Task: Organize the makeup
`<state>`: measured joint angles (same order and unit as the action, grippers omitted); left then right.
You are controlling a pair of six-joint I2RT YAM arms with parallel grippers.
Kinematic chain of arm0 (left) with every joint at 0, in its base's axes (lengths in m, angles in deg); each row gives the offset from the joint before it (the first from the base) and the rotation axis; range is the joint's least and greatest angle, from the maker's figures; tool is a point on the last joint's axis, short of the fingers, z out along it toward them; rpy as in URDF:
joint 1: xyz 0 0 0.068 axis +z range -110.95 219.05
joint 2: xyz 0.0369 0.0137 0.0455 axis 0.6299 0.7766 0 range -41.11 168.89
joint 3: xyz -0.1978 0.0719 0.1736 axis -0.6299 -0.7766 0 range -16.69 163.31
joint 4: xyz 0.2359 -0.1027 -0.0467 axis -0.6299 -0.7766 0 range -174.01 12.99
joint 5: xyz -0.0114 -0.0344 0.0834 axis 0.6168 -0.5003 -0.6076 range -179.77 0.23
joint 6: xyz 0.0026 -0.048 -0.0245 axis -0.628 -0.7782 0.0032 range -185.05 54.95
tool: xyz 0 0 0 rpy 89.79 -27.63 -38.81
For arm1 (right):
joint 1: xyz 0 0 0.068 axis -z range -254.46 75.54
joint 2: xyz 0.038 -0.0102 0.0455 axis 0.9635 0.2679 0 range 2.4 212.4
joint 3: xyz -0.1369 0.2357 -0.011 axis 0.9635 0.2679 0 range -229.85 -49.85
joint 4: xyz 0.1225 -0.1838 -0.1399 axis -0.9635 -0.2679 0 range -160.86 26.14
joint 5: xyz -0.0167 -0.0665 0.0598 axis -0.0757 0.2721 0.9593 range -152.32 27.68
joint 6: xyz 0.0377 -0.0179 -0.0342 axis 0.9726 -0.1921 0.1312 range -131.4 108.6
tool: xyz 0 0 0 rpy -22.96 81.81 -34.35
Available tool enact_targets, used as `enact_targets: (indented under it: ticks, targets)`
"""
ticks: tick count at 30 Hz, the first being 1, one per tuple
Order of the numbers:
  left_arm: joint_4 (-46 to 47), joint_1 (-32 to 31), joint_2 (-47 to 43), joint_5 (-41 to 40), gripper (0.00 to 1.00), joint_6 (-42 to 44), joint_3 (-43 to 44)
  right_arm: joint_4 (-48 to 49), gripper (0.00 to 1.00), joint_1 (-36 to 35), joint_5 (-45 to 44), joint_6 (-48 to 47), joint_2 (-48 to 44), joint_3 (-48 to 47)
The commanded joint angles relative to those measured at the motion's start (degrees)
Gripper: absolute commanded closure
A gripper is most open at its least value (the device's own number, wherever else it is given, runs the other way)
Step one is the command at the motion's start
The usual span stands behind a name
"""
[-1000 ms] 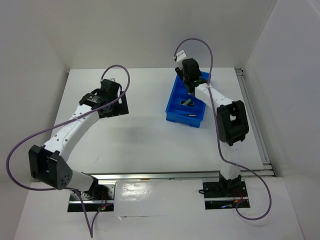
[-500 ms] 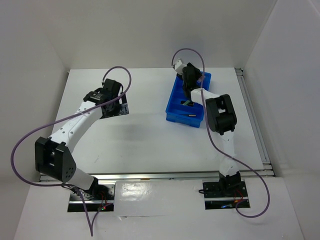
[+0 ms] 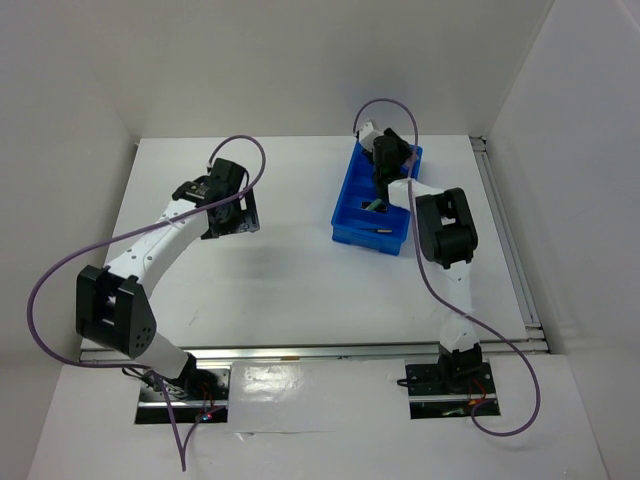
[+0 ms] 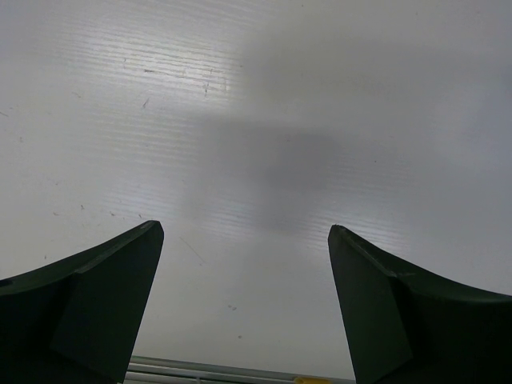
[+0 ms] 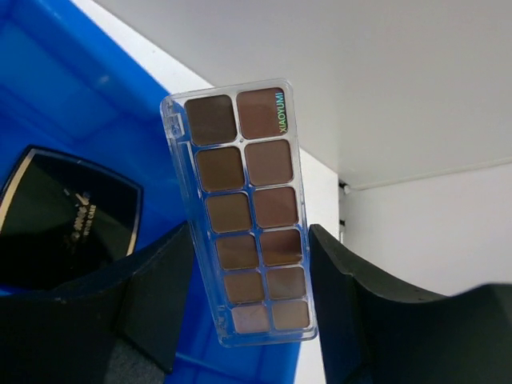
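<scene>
My right gripper (image 5: 250, 232) is starting to open on the brown-pink palette strip (image 5: 248, 216), a clear case with two rows of brown pans, and holds it upright over the blue bin (image 5: 48, 88). A black compact with gold trim (image 5: 64, 232) lies in the bin below it. In the top view the right gripper (image 3: 387, 172) hangs over the bin's far end, and small dark items (image 3: 375, 206) lie inside the bin. My left gripper (image 4: 244, 228) is open and empty over bare white table, and it shows at the left in the top view (image 3: 236, 214). Other makeup is in the bin.
The blue bin (image 3: 350, 228) stands at the back right of the table. A metal rail (image 3: 505, 230) runs along the right edge. White walls close in the back and both sides. A rail (image 4: 224, 372) shows at the bottom of the left wrist view.
My right arm has folded up closer over the bin, and its gripper has shifted slightly right above the far end. My left arm has drawn in a little, with its gripper staying near the same spot.
</scene>
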<state>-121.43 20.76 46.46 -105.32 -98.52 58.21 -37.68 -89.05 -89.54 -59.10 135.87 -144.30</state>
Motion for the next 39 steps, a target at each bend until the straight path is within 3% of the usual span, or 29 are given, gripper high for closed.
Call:
enact_targets:
  ticks: [1, 4, 8, 16, 20, 31, 35, 38, 39]
  targets:
    - [1.4, 0.3, 0.1, 0.3, 0.01, -1.2, 1.4, 1.1, 0.36, -0.1, -0.6, 3.7, -1.5, 0.4]
    - [1.4, 0.3, -0.4, 0.9, 0.01, -1.2, 1.4, -0.6, 0.15, -0.1, -0.6, 5.9, -2.6, 0.4]
    - [1.4, 0.3, -1.4, 0.9, 0.01, -1.2, 1.4, -6.4, 0.0, -0.1, 0.1, 11.5, -4.6, -3.7]
    - [1.4, 0.3, -3.8, 0.3, 0.01, -0.1, 3.1, -23.9, 0.0, -0.6, 0.8, 20.9, -5.9, -18.1]
    - [1.4, 0.3, -4.9, 0.3, 0.01, 0.4, 3.7, -42.4, 0.0, -0.6, 1.0, 30.5, -5.8, -29.4]
    - [1.4, 0.3, -9.6, 2.5, 0.01, 1.5, 3.2, -61.9, 0.03, 2.0, 15.0, 50.9, -16.3, -28.2]
    - [1.4, 0.3, -10.7, 3.1, 0.01, 1.5, 3.2, -67.2, 0.0, 5.8, 22.3, 61.7, -22.2, -20.7]
    - [1.4, 0.3, -11.4, 3.1, 0.01, 2.1, 3.2, -68.0, 0.0, 7.7, 21.2, 70.9, -27.6, -12.9]
    - [1.4, 0.3, -11.4, 3.1, 0.01, 2.1, 3.2, -66.9, 0.0, 8.6, 19.5, 72.6, -32.7, -5.6]
